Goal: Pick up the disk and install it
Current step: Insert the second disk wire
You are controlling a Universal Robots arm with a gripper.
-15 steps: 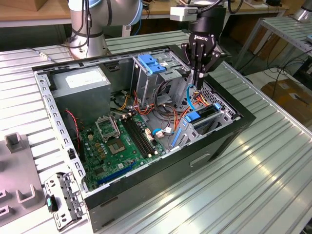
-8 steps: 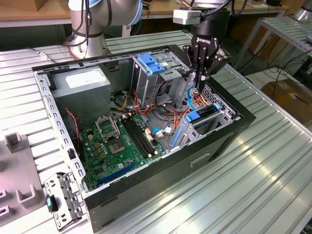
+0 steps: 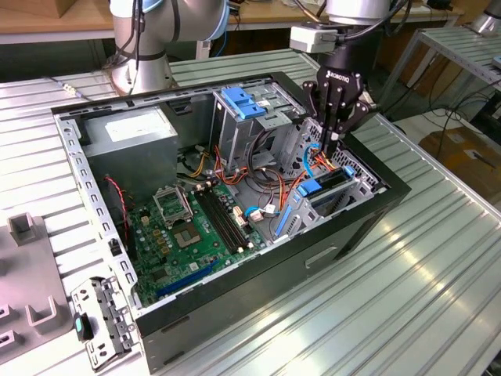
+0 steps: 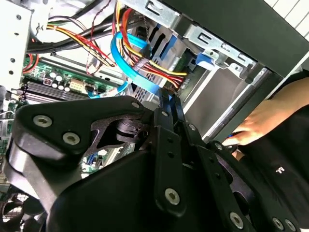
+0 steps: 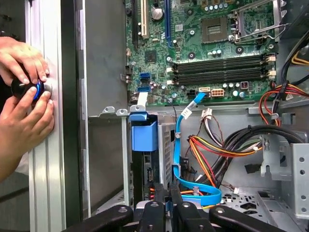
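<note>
The tool hangs low inside the open computer case, at the exterior view's right end, and it appears to hold something thin, probably a cable. Its fingers are nearly closed, with their tips close by a blue data cable and the bundle of red and yellow leads.

The disk appears as a dark slab with blue side rails, lying in the drive bay just below the tool, at the case's near right corner. Whether the tool touches it cannot be determined.

Judgement: pick-up and placement look complete, with the disk in its bay. Full seating and cable connection are not confirmed.

The case rests on the ribbed metal bench. In the first wrist view, a person's hands rest on a round button on the bench edge beside the case.
</note>
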